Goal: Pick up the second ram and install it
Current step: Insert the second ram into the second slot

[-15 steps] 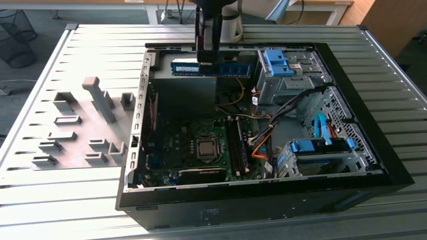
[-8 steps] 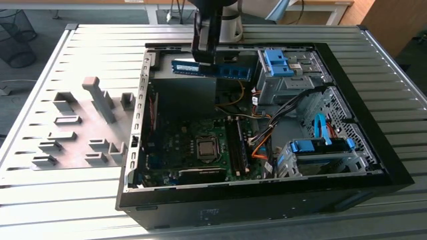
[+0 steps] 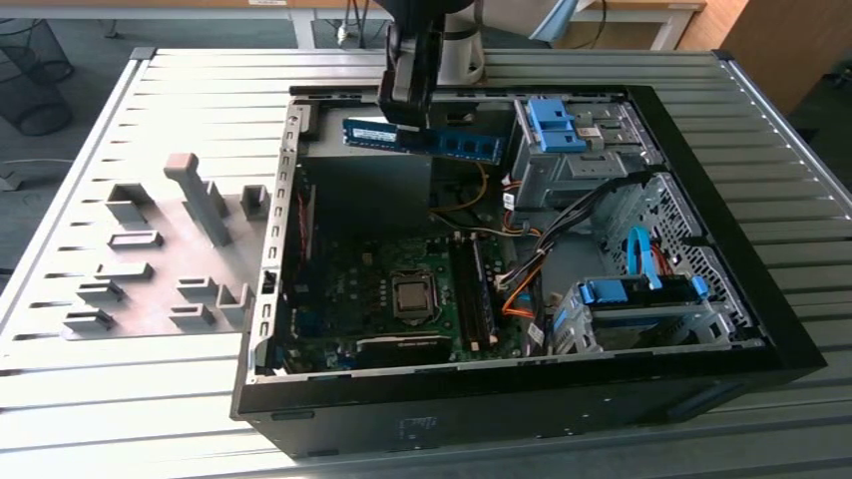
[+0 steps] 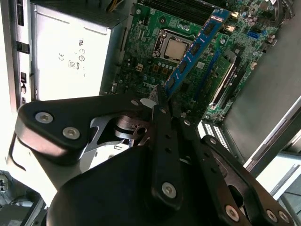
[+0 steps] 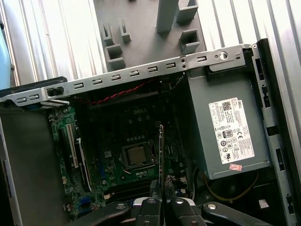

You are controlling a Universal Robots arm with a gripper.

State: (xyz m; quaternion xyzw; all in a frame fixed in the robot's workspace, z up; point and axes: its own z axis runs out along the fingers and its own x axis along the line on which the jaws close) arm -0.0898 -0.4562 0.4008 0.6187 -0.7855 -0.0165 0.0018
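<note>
My gripper (image 3: 405,122) hangs over the back of the open computer case (image 3: 745,329), shut on the second ram (image 3: 440,140). The ram is a long blue strip with dark chips, held level above the case in the exterior view. In the second wrist view the gripper (image 4: 169,106) clamps the ram (image 4: 195,47) near its middle, and one half reaches out over the motherboard (image 4: 150,61). In the first wrist view the ram (image 5: 161,150) is seen edge-on, rising from the gripper (image 5: 162,201). Below it lie the memory slots (image 3: 472,289), one holding a green stick (image 4: 225,77).
The processor (image 3: 413,294) sits mid-board. A grey power supply (image 5: 230,136) fills one corner of the case. Blue drive bays (image 3: 560,125) and orange and black cables (image 3: 526,284) crowd the exterior view's right. A grey fixture plate (image 3: 160,274) with blocks lies left of the case.
</note>
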